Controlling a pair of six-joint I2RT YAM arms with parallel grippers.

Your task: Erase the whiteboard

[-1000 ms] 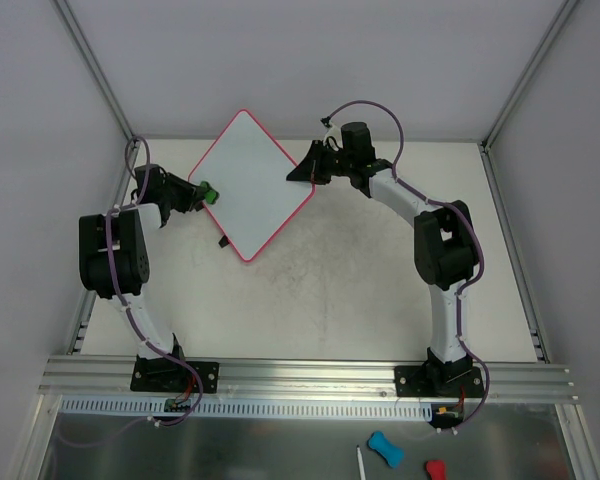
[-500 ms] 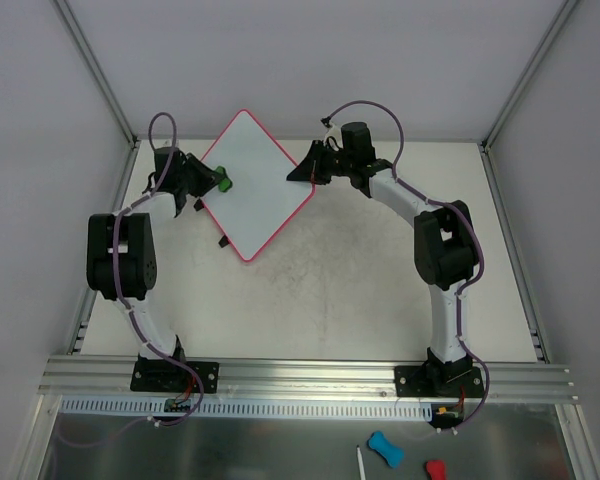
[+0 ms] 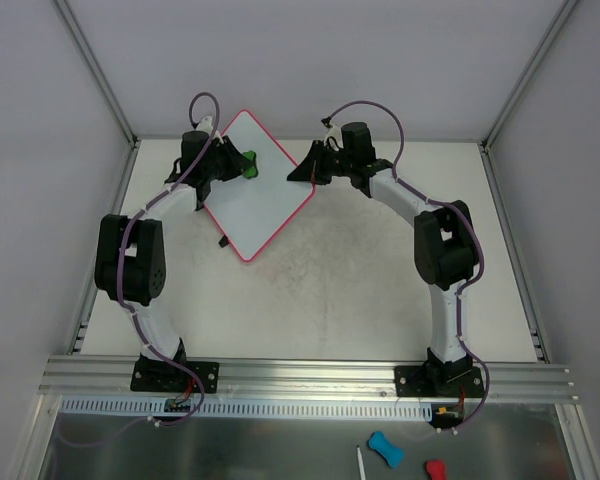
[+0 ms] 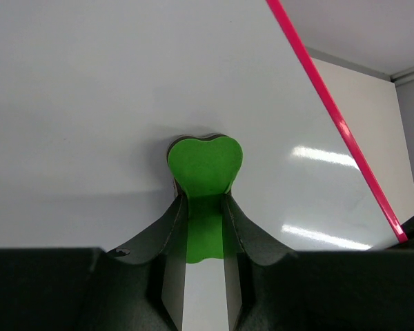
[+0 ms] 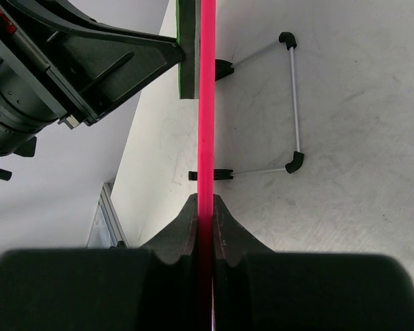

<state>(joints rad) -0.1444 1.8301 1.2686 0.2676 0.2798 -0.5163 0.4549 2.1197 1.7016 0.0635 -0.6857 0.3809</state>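
Observation:
The whiteboard (image 3: 260, 200), white with a pink-red rim (image 4: 331, 117), stands propped like a diamond at the back of the table. No marks show on its face (image 4: 90, 76). My left gripper (image 3: 232, 160) is shut on a green eraser (image 4: 205, 162), which is pressed flat on the board just above its middle. The same eraser (image 3: 247, 161) shows green in the top view. My right gripper (image 3: 305, 168) is shut on the board's right corner. In the right wrist view the rim (image 5: 207, 103) runs edge-on between the fingers (image 5: 205, 207).
A wire stand (image 5: 293, 103) with black feet lies behind the board on the table. Grey walls and aluminium posts close in the back and sides. In the near tray lie a blue eraser (image 3: 384, 448), a red one (image 3: 435, 470) and a white pen (image 3: 361, 465).
My left arm has swept the green eraser from the board's left corner up and to the right, to just above the middle. The right arm and the board have stayed put.

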